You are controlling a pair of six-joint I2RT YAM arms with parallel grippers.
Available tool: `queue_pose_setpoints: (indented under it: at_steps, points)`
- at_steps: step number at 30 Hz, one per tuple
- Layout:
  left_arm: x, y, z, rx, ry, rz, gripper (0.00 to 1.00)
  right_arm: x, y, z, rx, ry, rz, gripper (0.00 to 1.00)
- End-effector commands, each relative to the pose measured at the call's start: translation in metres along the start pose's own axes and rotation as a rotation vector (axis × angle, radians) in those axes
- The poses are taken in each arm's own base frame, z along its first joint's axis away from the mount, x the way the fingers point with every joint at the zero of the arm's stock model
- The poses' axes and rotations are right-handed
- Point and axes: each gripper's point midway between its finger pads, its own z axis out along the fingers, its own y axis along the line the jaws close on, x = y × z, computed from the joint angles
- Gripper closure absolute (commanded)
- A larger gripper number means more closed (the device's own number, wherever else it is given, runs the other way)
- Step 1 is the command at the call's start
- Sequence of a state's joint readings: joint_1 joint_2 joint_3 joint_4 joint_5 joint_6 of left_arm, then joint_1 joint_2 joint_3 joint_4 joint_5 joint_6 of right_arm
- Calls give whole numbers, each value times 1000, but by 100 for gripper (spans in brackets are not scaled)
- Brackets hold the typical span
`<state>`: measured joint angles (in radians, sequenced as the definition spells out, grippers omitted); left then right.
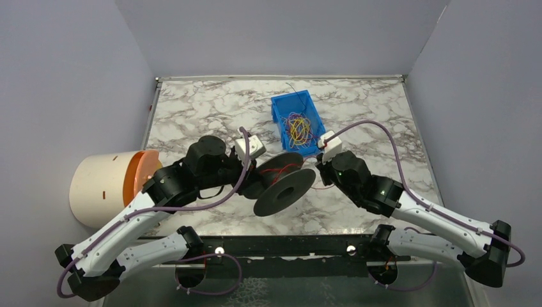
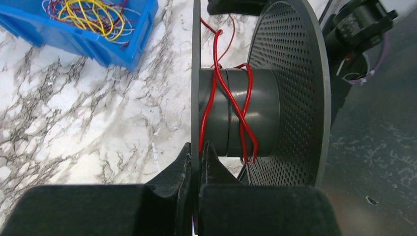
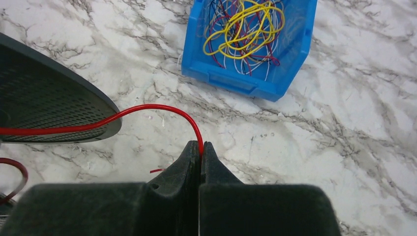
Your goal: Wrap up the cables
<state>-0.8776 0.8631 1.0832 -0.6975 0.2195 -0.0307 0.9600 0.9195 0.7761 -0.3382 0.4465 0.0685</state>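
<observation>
A black spool with perforated flanges is held above the marble table. My left gripper is shut on the thin rim of one spool flange. A red cable is looped a few times around the grey hub. My right gripper is shut on the red cable, which arcs left to the spool flange. More cables, yellow, red and purple, lie tangled in a blue bin; they also show in the right wrist view.
A cream and orange cylinder lies on its side off the table's left edge. The blue bin stands at the back middle of the marble table. Grey walls enclose the sides and back.
</observation>
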Motion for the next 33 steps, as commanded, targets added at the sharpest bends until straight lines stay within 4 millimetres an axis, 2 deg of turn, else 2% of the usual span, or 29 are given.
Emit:
queue_pose_setpoints:
  at_steps: [1,8,15,20,26,33]
  points:
    - [-59,-26,-28,100,-211,23,100,4,6,-3,-26,-23,135,99]
    - [-87,-34,-48,124,-317,24,100,7,30,-10,-166,-99,277,99]
    - [-113,-37,-64,119,-447,-7,100,1,56,-19,-332,-167,363,99]
    - [-129,-30,-75,71,-537,-36,100,-3,76,-24,-445,-194,411,99]
    - [-154,-24,-92,39,-670,-86,100,1,97,-25,-553,-188,464,99]
    - [-160,-12,-93,-18,-720,-131,100,-1,112,-24,-629,-177,485,99]
